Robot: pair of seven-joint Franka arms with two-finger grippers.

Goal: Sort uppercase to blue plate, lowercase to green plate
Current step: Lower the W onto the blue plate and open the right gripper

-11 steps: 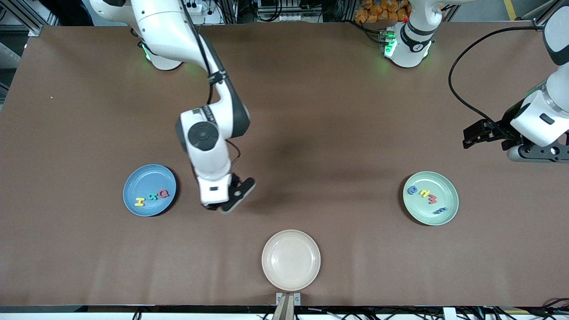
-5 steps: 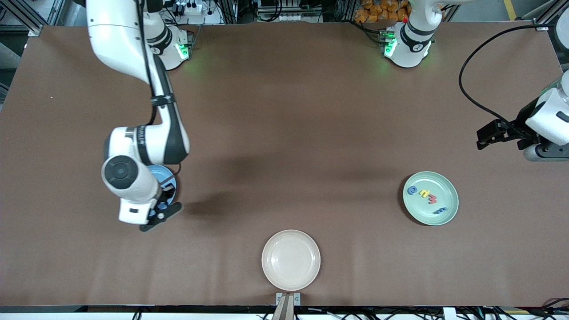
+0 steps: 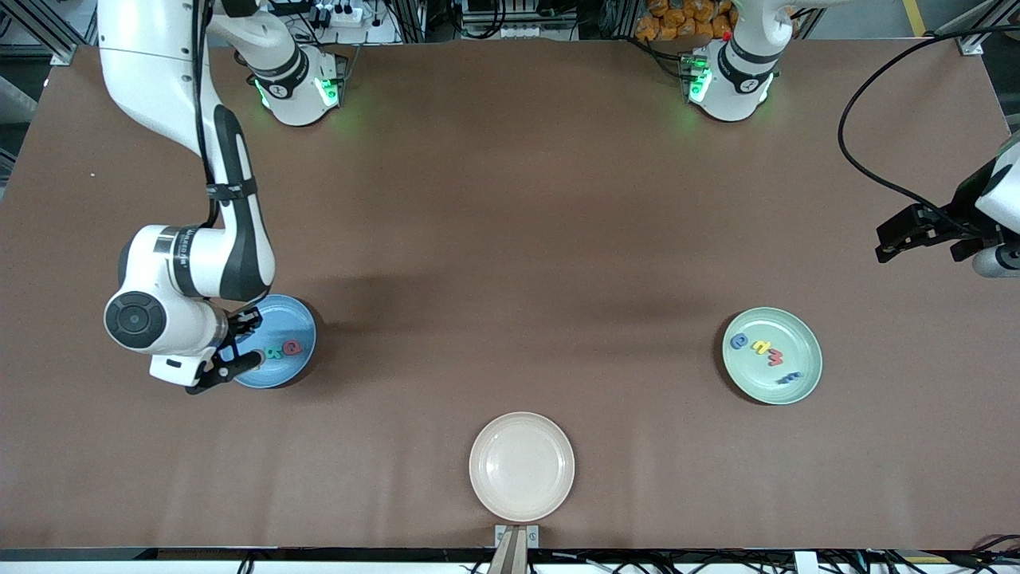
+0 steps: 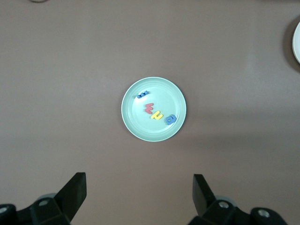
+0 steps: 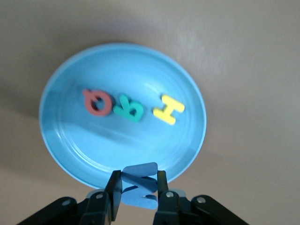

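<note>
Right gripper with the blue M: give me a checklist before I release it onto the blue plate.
1. Right gripper shut on blue M: ok.
2. M over blue plate: only at its rim, not ok for a centred drop.
3. Bare plate floor below the H, R and Q: ok.
4. Lowercase letters all in green plate: ok.
5. Left gripper open, waiting above the green plate: ok.
</note>
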